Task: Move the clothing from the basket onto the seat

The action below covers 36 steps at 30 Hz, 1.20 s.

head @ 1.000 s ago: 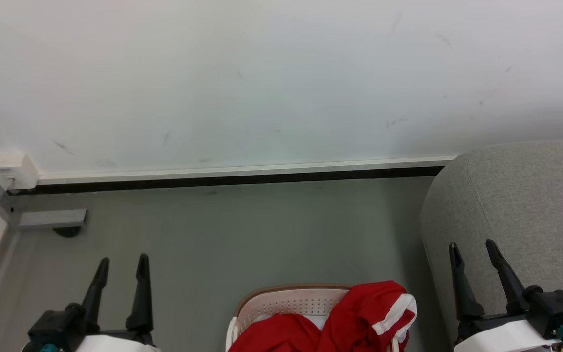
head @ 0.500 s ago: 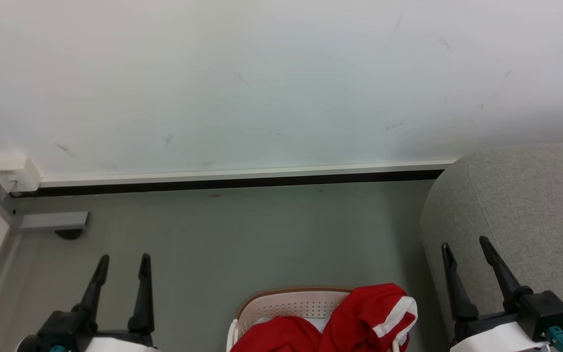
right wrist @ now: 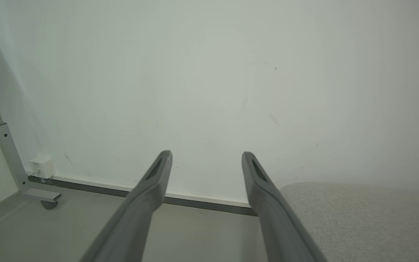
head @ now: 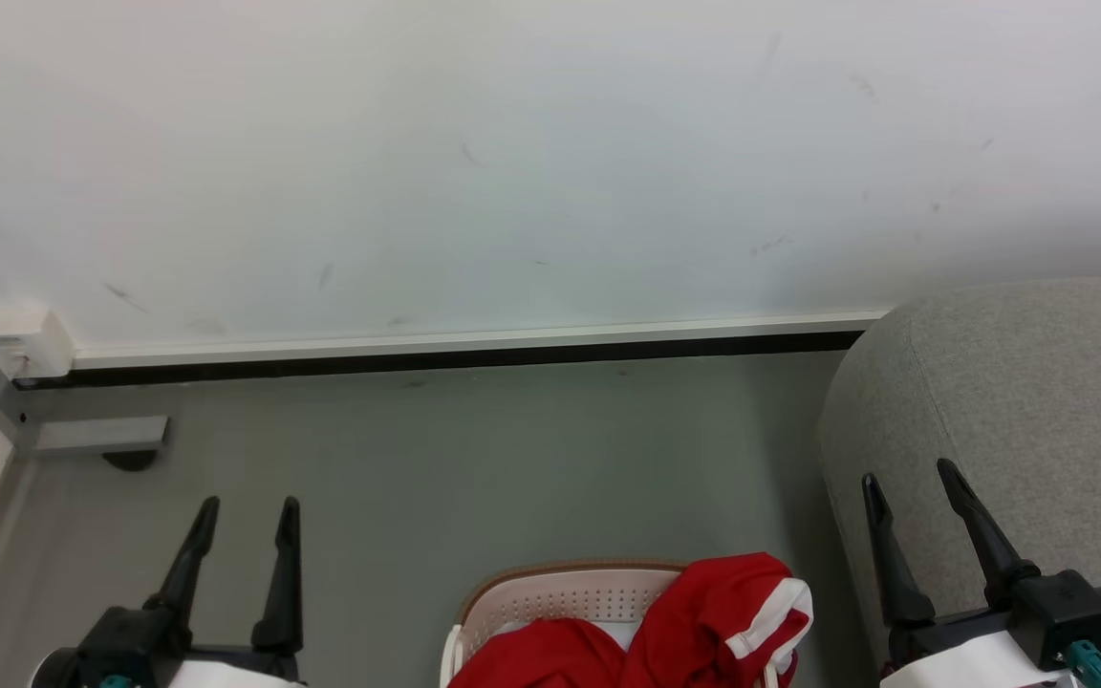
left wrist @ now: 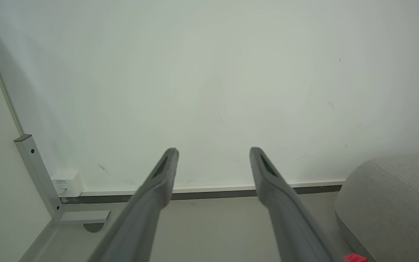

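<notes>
Left claw [head: 249, 504] sits low at the left of the head view, its two long dark fingers [head: 275, 583] pointing up and set well apart, with nothing between them. Below them comes the black knuckle block, then a sliver of white wrist shell [head: 226, 674] at the bottom edge. Over on the right, the right claw [head: 906, 473] mirrors it: jaws spread wide, fingers leaning a touch to the left, black housing [head: 1067, 602] beneath, and a teal connector [head: 1090, 659] poking out at the wrist. In the left wrist view, two grey prongs splay outward around an empty gap. The right wrist view tells the same story: wide apart, gripping nothing.
</notes>
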Available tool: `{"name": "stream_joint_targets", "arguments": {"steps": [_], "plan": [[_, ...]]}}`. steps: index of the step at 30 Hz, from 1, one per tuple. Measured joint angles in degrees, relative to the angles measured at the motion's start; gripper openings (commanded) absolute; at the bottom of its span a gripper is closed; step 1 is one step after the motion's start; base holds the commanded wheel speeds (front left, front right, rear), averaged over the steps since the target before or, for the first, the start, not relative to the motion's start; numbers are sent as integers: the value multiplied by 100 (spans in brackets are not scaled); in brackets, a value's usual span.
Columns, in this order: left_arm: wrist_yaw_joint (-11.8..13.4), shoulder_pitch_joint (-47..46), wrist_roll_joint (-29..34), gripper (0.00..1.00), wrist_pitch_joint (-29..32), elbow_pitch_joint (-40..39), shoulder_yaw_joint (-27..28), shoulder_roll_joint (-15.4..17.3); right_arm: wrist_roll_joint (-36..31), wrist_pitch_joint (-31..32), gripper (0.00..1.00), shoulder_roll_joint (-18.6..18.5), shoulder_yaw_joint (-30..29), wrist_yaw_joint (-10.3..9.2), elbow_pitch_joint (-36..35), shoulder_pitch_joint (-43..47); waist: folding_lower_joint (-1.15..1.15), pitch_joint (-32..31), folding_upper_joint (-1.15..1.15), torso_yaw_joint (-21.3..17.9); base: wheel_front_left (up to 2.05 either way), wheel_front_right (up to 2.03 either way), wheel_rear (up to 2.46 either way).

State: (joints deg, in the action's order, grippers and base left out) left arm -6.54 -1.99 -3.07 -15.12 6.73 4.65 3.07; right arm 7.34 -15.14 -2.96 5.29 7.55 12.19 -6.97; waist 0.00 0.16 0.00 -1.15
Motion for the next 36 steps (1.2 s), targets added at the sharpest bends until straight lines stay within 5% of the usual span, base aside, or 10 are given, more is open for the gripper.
{"name": "stream_joint_targets", "arguments": {"steps": [23,36], "plan": [[-48,-59,-2,100,0,89,41,-19,115,0,100,8,8,0,-12,-2,0,76,0,-87,0,0,0],[-58,-241,15,100,-1,370,-90,36,299,-1,100,11,-43,0,-40,-130,0,418,0,-471,0,0,0]]}}
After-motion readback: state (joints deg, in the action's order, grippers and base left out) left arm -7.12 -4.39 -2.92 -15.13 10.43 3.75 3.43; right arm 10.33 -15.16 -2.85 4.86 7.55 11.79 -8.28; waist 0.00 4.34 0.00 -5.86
